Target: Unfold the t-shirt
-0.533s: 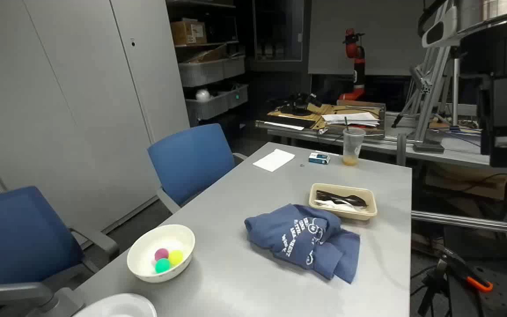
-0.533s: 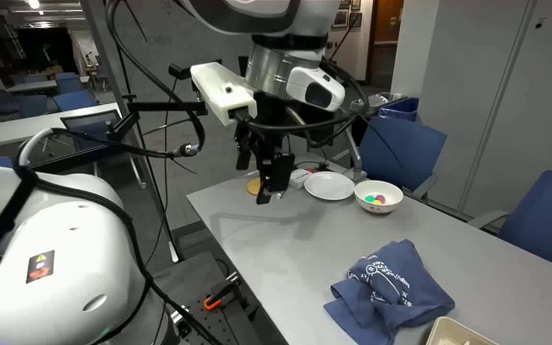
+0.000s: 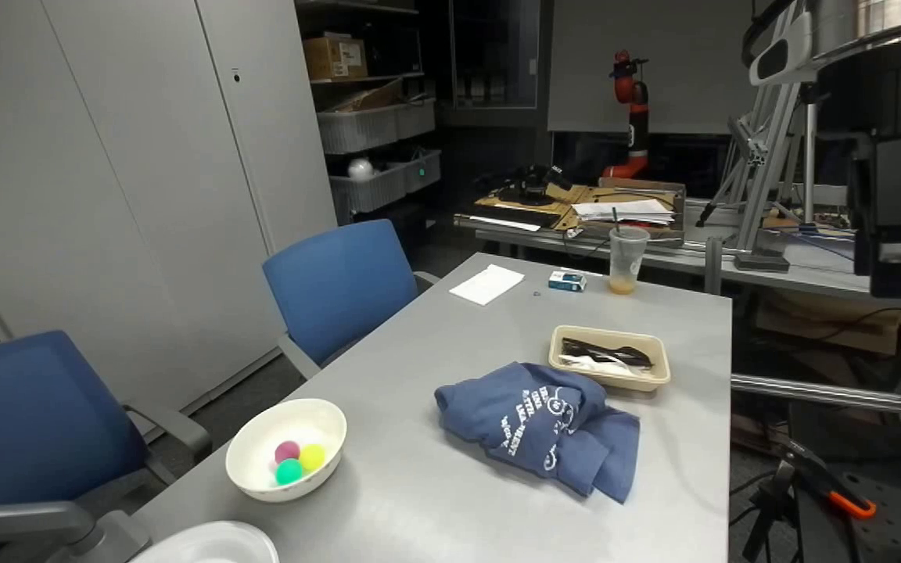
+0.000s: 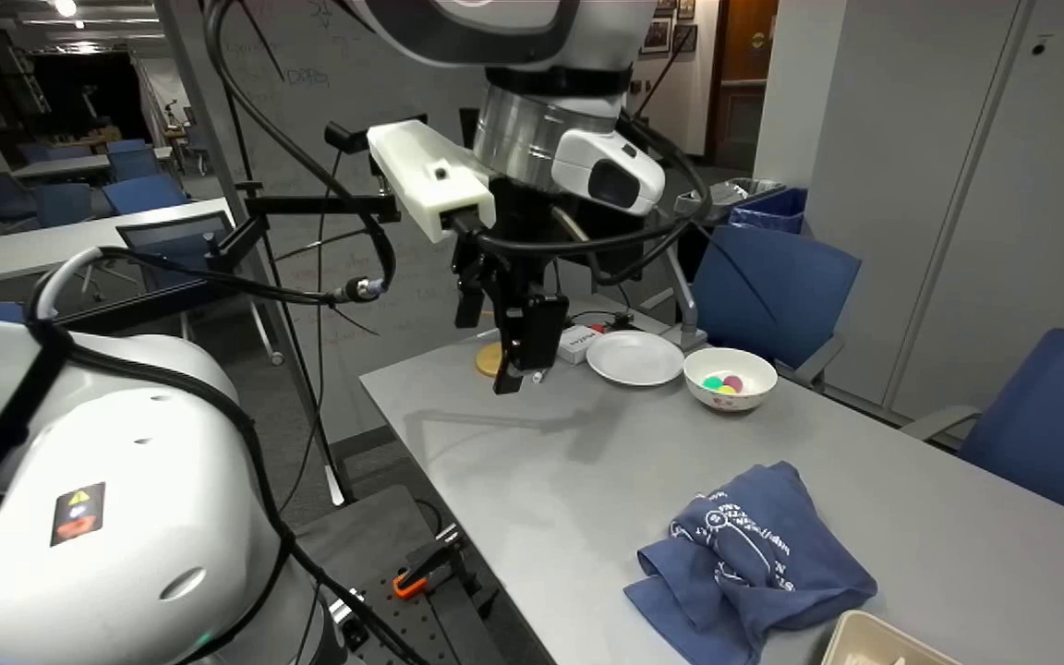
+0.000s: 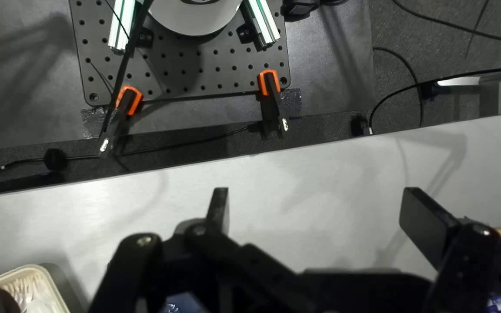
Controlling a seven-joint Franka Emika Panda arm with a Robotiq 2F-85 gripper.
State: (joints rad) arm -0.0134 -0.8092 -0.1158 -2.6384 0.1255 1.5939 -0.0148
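While one t-shirt [image 3: 525, 426] lies, one pincer [image 5: 316, 204] gapes.

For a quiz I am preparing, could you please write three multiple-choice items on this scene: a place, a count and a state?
1. The t-shirt lies on: A) a chair; B) the table; C) the floor.
2. Balls in the bowl: A) two; B) five; C) three.
3. The gripper is: A) open; B) shut; C) gripping the t-shirt.

1 B: both exterior views show it there.
2 C: pink, yellow and green ones show.
3 A: its jaws stand apart in the wrist view.
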